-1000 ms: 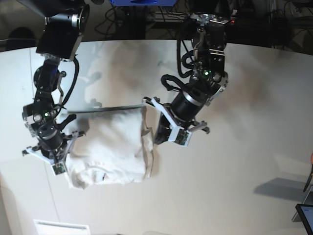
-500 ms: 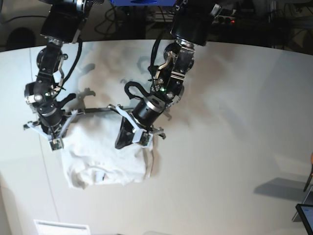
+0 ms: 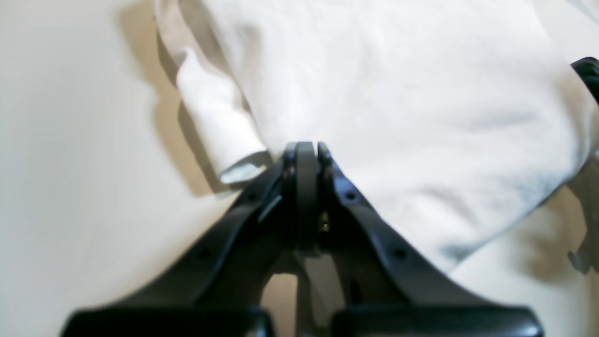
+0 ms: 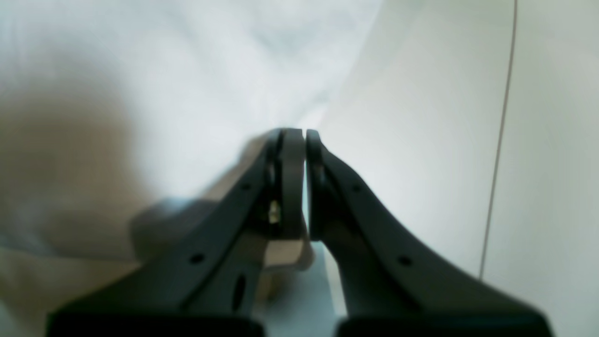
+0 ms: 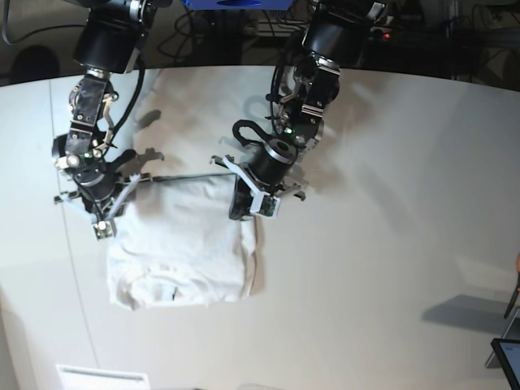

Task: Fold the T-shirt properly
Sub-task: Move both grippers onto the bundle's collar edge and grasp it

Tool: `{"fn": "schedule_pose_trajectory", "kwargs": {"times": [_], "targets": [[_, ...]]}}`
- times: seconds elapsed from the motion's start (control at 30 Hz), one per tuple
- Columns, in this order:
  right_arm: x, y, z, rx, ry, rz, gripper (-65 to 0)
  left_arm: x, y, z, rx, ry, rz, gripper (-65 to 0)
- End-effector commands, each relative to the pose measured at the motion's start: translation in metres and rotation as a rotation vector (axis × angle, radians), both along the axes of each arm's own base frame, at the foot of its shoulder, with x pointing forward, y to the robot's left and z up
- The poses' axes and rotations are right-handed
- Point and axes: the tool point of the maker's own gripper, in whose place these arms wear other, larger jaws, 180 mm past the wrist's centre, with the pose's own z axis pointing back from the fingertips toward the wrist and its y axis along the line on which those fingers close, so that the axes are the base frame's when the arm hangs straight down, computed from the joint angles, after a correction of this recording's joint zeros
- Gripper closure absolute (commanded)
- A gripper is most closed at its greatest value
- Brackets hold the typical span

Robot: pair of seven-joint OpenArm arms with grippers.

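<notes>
Both closed grippers are empty, over opposite sides of the T-shirt (image 5: 183,248).

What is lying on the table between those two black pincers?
In the base view, the white T-shirt spans the gap between the right pincer and the left pincer; each is shut on nothing.

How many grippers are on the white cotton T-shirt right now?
0: the left gripper and the right gripper are both shut and empty, above the white cotton T-shirt.
</notes>
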Motion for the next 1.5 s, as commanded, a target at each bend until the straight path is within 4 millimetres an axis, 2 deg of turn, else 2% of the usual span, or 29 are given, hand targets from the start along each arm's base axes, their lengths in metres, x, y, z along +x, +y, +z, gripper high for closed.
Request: {"fn": "schedule_pose_trajectory", "kwargs": {"times": [0.0, 0.17, 0.27, 0.37, 0.43, 0.5, 0.57, 0.67, 0.73, 0.8, 0.97, 1.07, 1.17, 1.27, 1.47], "targets": [[0.018, -0.003, 0.032, -0.003, -0.109, -0.003, -2.0, 0.015, -0.002, 0.031, -0.032, -0.088, 0.014, 0.0], [0.028, -0.007, 0.065, -0.029, -0.2, -0.005, -2.0, 0.022, -0.005, 0.079, -0.075, -0.206, 0.017, 0.0], [0.035, -0.007, 0.082, -0.038, -0.245, -0.002, -2.2, 0.027, -0.005, 0.093, -0.087, -0.24, 0.02, 0.0], [0.044, -0.007, 0.091, -0.037, -0.269, 0.001, -2.2, 0.041, -0.014, 0.11, -0.107, -0.275, 0.018, 0.0], [0.048, -0.005, 0.09, -0.028, -0.266, 0.004, -2.2, 0.049, -0.022, 0.113, -0.125, -0.276, 0.018, 0.0], [0.056, 0.006, 0.089, -0.017, -0.26, 0.03, -2.2, 0.061, -0.03, 0.119, -0.129, -0.285, 0.013, 0.0], [0.059, 0.017, 0.082, -0.006, -0.245, 0.058, -2.2, 0.069, -0.038, 0.119, -0.135, -0.277, 0.009, 0.0], [0.069, 0.035, 0.086, 0.019, -0.285, 0.105, -2.2, 0.084, -0.043, 0.119, -0.126, -0.269, 0.002, 0.0], [0.073, 0.047, 0.082, 0.036, -0.289, 0.134, -2.2, 0.093, -0.046, 0.112, -0.111, -0.246, -0.003, 0.0], [0.075, 0.053, 0.068, 0.056, -0.258, 0.144, -2.2, 0.097, -0.047, 0.097, -0.09, -0.208, -0.008, 0.0], [0.066, 0.068, 0.032, 0.108, -0.163, 0.147, -2.2, 0.089, -0.044, 0.053, -0.054, -0.096, -0.006, 0.0], [0.06, 0.072, 0.011, 0.127, -0.105, 0.151, -2.2, 0.074, -0.041, 0.022, -0.04, -0.018, -0.003, 0.0], [0.056, 0.074, 0.003, 0.133, -0.081, 0.152, -2.2, 0.063, -0.039, 0.006, -0.032, 0.021, -0.003, 0.0], [0.059, 0.073, 0.011, 0.127, -0.102, 0.151, -2.2, 0.065, -0.041, 0.015, -0.043, -0.004, -0.002, 0.0], [0.074, 0.061, 0.059, 0.077, -0.229, 0.143, -2.2, 0.081, -0.037, 0.068, -0.068, -0.127, 0.002, 0.0]]}}
